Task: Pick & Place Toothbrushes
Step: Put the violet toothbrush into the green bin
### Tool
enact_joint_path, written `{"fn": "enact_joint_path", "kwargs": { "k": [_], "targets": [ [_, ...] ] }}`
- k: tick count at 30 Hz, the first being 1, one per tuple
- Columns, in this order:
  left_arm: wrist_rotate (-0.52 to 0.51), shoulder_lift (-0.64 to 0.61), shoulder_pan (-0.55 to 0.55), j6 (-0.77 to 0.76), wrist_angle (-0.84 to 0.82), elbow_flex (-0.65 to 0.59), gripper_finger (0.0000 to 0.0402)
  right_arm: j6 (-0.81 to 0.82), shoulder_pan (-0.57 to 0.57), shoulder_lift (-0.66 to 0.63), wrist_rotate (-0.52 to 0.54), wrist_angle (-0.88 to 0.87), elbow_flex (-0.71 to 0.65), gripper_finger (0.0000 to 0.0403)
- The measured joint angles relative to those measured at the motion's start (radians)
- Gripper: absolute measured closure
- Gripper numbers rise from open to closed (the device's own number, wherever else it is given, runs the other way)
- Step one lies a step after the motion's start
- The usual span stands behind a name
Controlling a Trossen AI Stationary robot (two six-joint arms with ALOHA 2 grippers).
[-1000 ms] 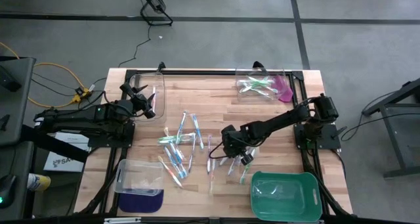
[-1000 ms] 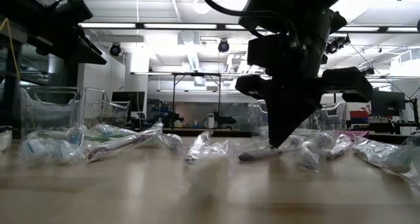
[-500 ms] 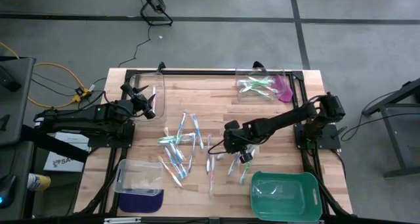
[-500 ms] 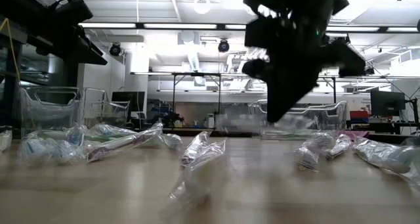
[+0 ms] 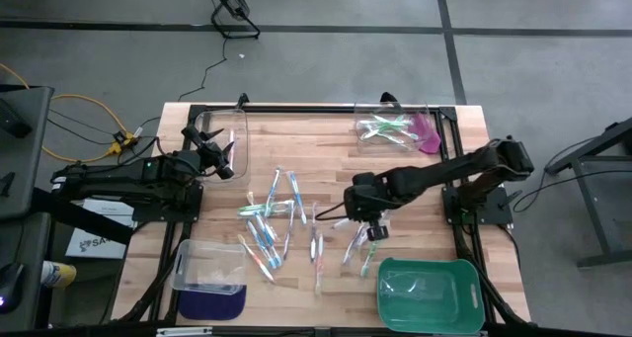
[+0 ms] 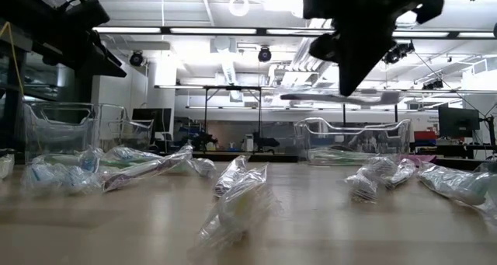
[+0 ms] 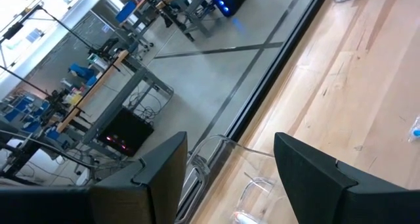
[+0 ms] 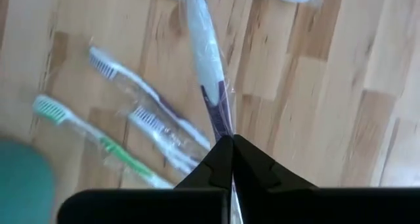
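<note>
You are looking at a lab or workshop hall: a wooden bench (image 5: 326,149) on a grey concrete floor (image 5: 326,70), long ceiling lights (image 6: 194,30), and rows of work tables (image 6: 225,152) with equipment behind.

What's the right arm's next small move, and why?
Probably carry the toothbrush toward a bin, likely the far one holding green brushes or the tray. The right tool is shut on its handle, and in the low view it hangs clear of the table.
</note>
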Motion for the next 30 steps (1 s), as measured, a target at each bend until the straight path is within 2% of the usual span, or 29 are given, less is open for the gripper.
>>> {"fn": "enact_joint_path", "kwargs": {
  "k": [11, 20, 25, 30],
  "targets": [
    [0.0, 0.0, 0.0, 0.0, 0.0, 0.0, 0.0181, 0.183, 0.085, -0.072, -0.004, -0.156, 0.005, 0.0401],
    [0.01, 0.0, 0.0, -0.003, 0.0, 0.0, 0.0181, 0.37, 0.166, -0.16, -0.036, -0.214, 0.005, 0.0401],
    [0.016, 0.0, 0.0, -0.003, 0.0, 0.0, 0.0181, 0.487, 0.214, -0.179, -0.098, -0.218, 0.005, 0.0401],
    [0.017, 0.0, 0.0, -0.004, 0.0, 0.0, 0.0181, 0.621, 0.265, -0.178, -0.207, -0.224, 0.005, 0.0401]
  ]
}}
